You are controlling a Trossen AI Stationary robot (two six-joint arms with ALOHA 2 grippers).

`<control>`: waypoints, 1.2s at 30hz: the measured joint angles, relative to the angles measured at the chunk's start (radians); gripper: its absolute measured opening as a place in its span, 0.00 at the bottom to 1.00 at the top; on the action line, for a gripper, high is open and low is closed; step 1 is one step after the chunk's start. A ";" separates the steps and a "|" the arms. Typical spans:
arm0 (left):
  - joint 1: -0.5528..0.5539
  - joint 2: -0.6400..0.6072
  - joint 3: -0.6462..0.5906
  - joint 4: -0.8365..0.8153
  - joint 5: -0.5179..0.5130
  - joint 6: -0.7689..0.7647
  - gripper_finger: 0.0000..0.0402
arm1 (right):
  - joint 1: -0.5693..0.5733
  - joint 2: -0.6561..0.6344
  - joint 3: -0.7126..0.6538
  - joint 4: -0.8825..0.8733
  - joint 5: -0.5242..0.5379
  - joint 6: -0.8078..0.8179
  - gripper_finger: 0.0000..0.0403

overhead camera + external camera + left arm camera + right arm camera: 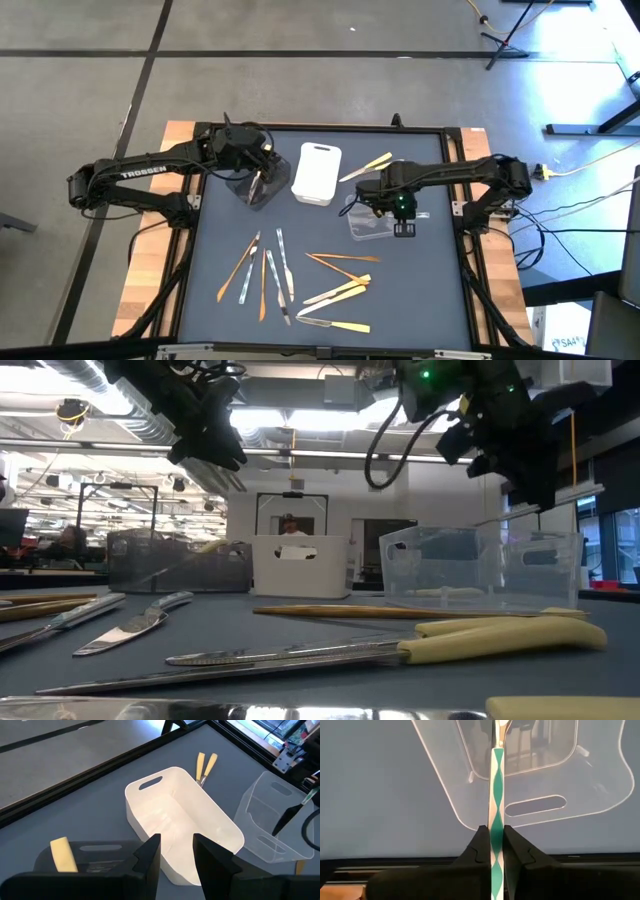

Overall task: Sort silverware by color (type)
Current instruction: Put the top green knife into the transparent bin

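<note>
Two arms work over the trays — the right gripper [496, 851] pinches a green-and-white handled utensil [497, 795] above the clear tray [372, 222], apparently to drop it in, while the left gripper [176, 857] hangs empty, jaws parted, near the white tray [180, 820].

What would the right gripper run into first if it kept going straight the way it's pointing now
Most likely the clear tray. The right gripper is shut on a green-and-white-handled utensil whose tip points into the tray's opening, so the utensil would probably touch the tray's inside first. Depth is hard to judge.
</note>
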 joint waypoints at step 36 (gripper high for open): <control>0.000 0.000 0.000 0.003 0.000 0.000 0.27 | 0.000 0.019 0.000 0.101 -0.008 0.003 0.02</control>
